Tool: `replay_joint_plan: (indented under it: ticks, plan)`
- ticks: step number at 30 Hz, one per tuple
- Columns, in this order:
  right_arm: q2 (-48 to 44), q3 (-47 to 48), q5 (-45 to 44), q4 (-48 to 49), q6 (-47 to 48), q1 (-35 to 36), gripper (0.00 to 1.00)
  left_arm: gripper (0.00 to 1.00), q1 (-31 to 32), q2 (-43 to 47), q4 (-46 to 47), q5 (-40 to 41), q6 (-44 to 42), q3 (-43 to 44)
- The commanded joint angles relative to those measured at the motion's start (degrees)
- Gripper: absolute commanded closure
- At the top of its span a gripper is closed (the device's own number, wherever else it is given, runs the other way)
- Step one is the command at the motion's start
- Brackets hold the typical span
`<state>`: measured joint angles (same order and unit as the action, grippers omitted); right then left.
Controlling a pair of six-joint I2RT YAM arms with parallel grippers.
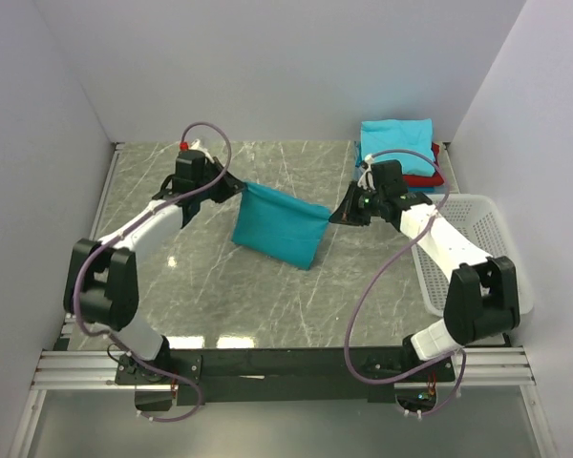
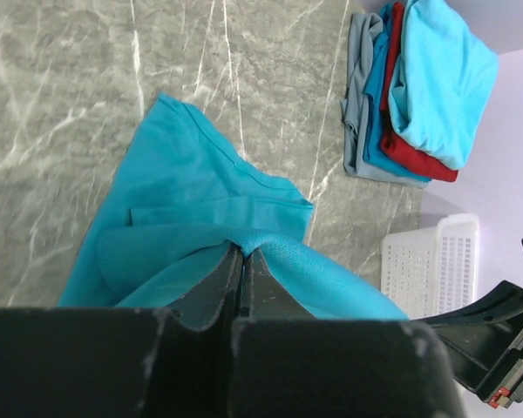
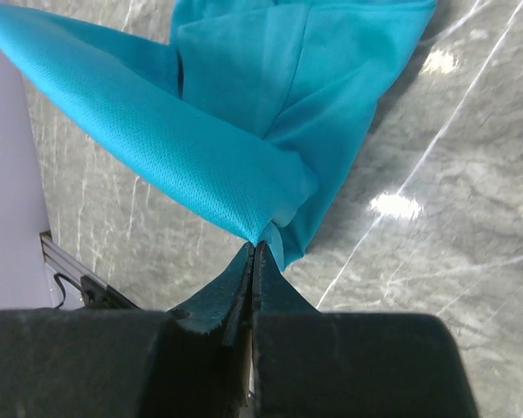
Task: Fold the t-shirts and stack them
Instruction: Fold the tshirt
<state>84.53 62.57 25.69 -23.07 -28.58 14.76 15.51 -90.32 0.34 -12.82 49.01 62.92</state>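
A teal t-shirt (image 1: 277,227) hangs stretched between my two grippers above the middle of the marble table, its lower part draping down toward the tabletop. My left gripper (image 1: 237,188) is shut on its left top corner, and the cloth (image 2: 200,226) bunches at the tips (image 2: 244,251). On the right, my other gripper (image 1: 336,217) is shut on the opposite corner, where the fabric (image 3: 227,139) pinches into its tips (image 3: 255,246). A stack of folded t-shirts (image 1: 399,151), turquoise on top with red and blue below, lies at the back right (image 2: 423,83).
A white lattice basket (image 1: 470,239) stands at the right edge of the table, beside my right arm; its corner (image 2: 431,261) appears in the left wrist view. Grey walls close the table on three sides. Bare marble (image 1: 172,277) lies to the left and front.
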Motion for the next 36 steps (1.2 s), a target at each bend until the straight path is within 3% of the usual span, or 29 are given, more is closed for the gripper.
replay_joint_plan:
  ticks: [1, 20, 29, 31, 32, 34, 36]
  plan:
    - [2.12, 3.61, 0.76, -0.04, 1.86, -1.58, 1.0, 1.0, -1.09, -4.31, 4.76, -1.5, -2.6, 5.1]
    - [21.19, 16.01, 2.34, 2.85, 2.3, -4.57, 1.0, 1.0, -2.5, -23.58, 5.11, -4.58, -3.75, 19.96]
    - [24.98, 18.29, 1.29, 4.08, 0.89, -5.54, 1.0, 0.99, -2.59, -28.76, 5.73, -7.48, -5.68, 23.66]
    - [25.85, 18.82, 1.03, 3.91, 0.98, -5.71, 0.93, 0.91, -2.59, -29.73, 5.55, -8.1, -6.39, 24.44]
    - [26.82, 19.87, 0.85, 3.39, 1.15, -5.89, 0.69, 0.74, -2.59, -30.0, 5.46, -8.36, -6.3, 24.62]
    - [27.7, 21.1, 0.41, 2.68, 1.51, -5.97, 0.39, 0.45, -2.67, -29.83, 7.03, -8.98, -5.51, 24.02]
    - [28.41, 22.68, -0.2, 1.72, 1.68, -5.89, 0.28, 0.01, -2.85, -28.08, 9.41, -10.64, -4.11, 22.78]
